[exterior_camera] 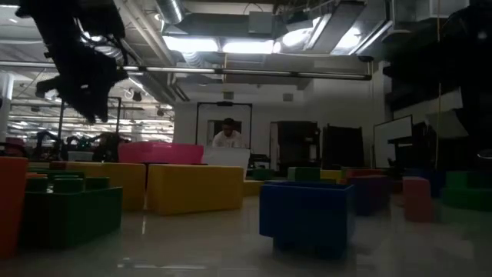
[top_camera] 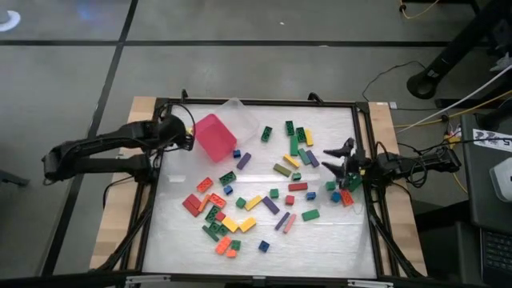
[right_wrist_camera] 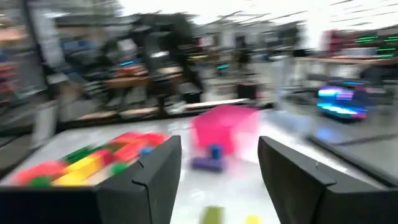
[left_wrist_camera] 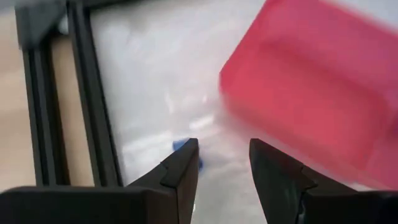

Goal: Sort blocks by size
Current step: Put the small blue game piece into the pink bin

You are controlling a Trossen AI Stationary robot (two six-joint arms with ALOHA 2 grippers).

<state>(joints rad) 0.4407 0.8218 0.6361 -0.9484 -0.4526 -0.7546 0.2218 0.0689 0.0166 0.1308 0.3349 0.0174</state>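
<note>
Many small blocks [top_camera: 254, 202] in red, green, yellow, blue, orange and purple lie scattered flat on the white mat [top_camera: 320, 240], thickest at the near left. A pink tray [top_camera: 214, 136] rests on the mat at the far left. My left gripper [top_camera: 186, 134] hovers just left of that tray, tilted downward, open and with nothing between its fingers [left_wrist_camera: 183, 165]; a blue block [left_wrist_camera: 180, 146] shows past one fingertip. My right gripper [top_camera: 337, 158] is at the mat's right side, level and open, with nothing in it [right_wrist_camera: 219, 140], above a few blocks.
A clear plastic tray [top_camera: 237, 110] lies behind the pink one at the far edge. A black frame [top_camera: 256, 102] borders the mat. In the low view, a blue block [exterior_camera: 307, 215] and a yellow block [exterior_camera: 192, 188] stand close by. A person [exterior_camera: 227, 135] is in the room beyond.
</note>
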